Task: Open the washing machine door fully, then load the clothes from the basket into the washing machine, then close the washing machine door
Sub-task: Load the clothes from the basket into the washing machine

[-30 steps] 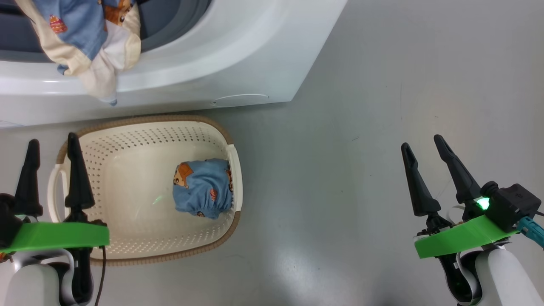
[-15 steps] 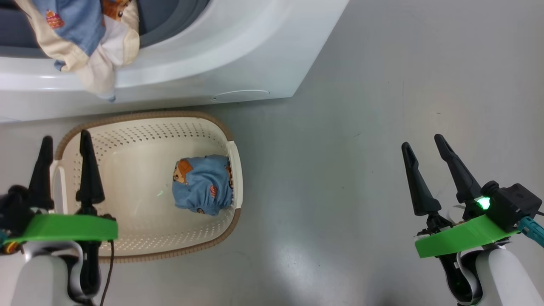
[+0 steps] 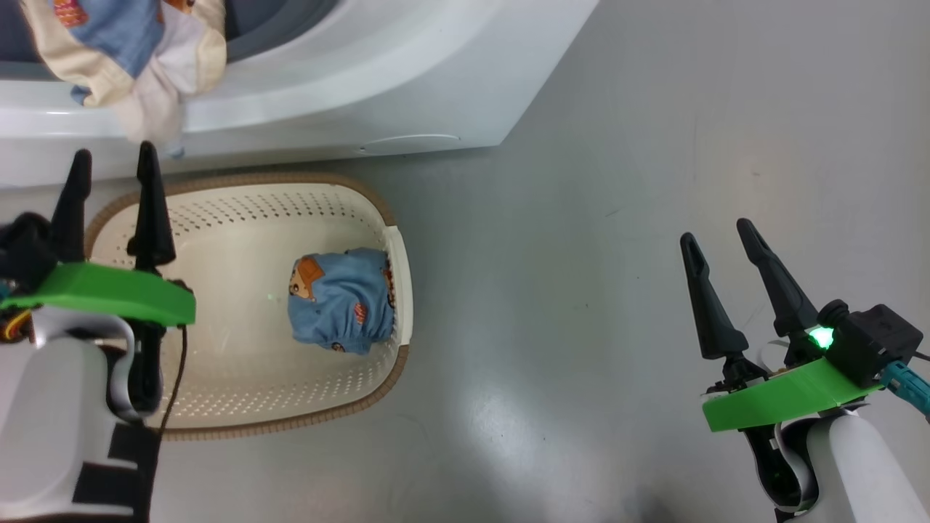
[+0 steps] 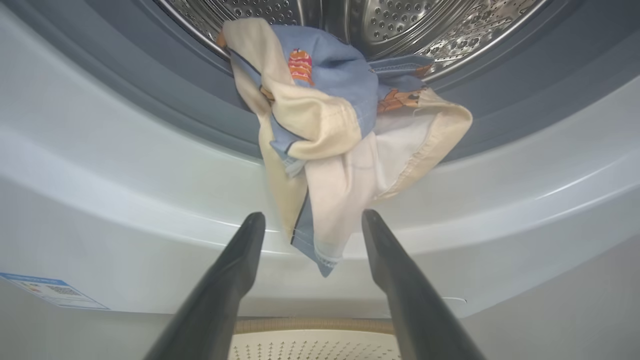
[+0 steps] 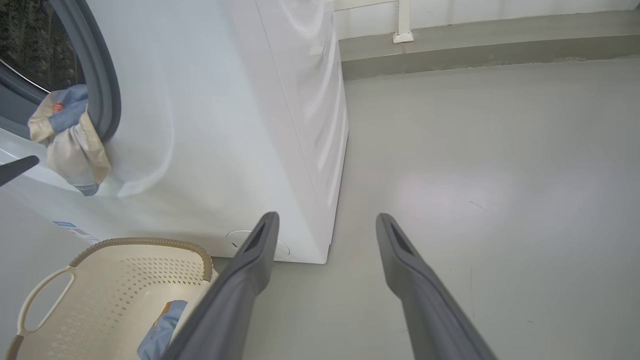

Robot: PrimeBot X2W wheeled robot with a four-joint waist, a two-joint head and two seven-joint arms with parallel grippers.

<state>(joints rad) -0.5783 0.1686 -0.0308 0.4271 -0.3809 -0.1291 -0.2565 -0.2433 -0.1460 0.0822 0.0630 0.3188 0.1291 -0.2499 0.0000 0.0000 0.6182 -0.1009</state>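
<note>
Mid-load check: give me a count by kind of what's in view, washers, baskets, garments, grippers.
Washer: 1
Basket: 1
Garments: 2, hanging garment on the washer's lip, bundled garment in the basket
Grippers: 2, left gripper, right gripper, both open
Total: 6

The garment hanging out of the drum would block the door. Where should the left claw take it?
Probably its dangling cream tail, from below: it hangs loose down the washing machine front, just ahead of the open left claw.
</note>
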